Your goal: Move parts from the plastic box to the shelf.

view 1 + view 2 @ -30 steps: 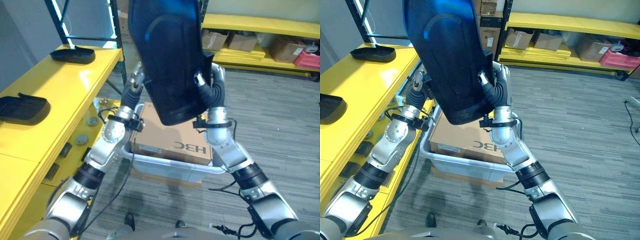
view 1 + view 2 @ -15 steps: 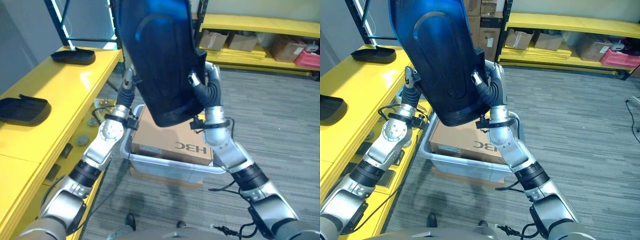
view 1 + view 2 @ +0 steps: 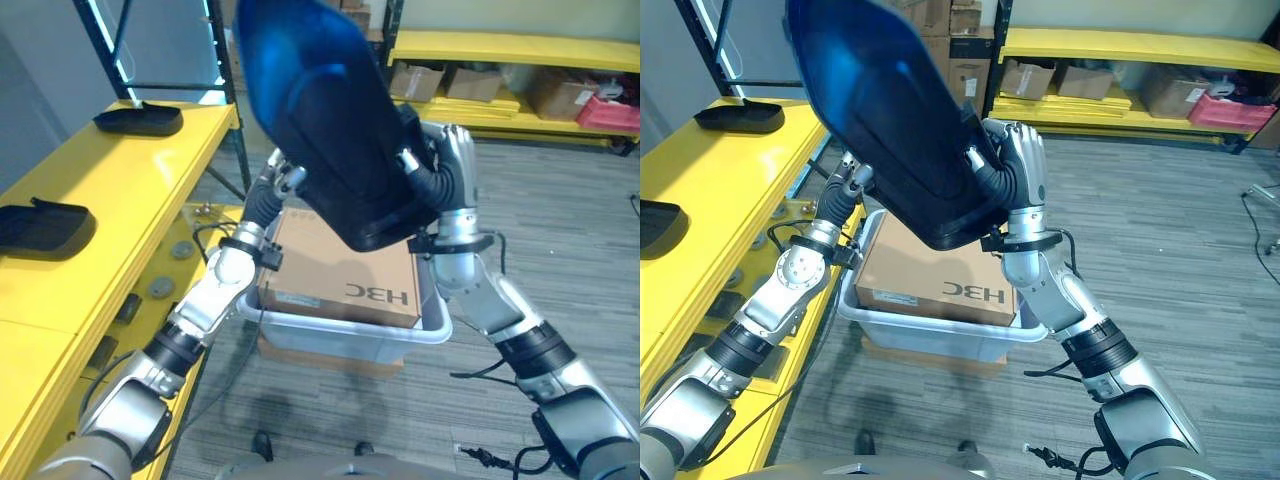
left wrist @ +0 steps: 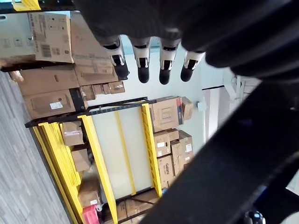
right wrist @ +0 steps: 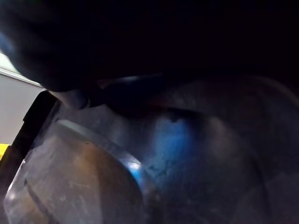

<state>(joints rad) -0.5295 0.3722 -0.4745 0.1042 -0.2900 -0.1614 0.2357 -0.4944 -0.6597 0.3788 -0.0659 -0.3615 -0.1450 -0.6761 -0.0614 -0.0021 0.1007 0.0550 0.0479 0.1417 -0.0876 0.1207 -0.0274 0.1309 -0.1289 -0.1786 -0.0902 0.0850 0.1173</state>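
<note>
In the left eye view, a large dark part (image 3: 335,150) is held raised above the plastic box (image 3: 345,338), in which a cardboard carton (image 3: 340,265) sits. Its long axis is tilted, the upper end leaning toward the yellow shelf (image 3: 110,190), where two dark parts (image 3: 138,118) already lie. The left hand (image 3: 285,180) is seen at the part's lower left edge, nearer the shelf.

In the right eye view, the right hand (image 3: 1020,165) is pressed against the part's right edge, fingers curled onto it.

In the left wrist view, the left hand's fingers (image 4: 142,63) are seen fairly straight, beside the dark part's surface (image 4: 243,28).

In the right wrist view, the part's dark surface (image 5: 187,154) lies close against the hand; the fingers cannot be made out.
</note>
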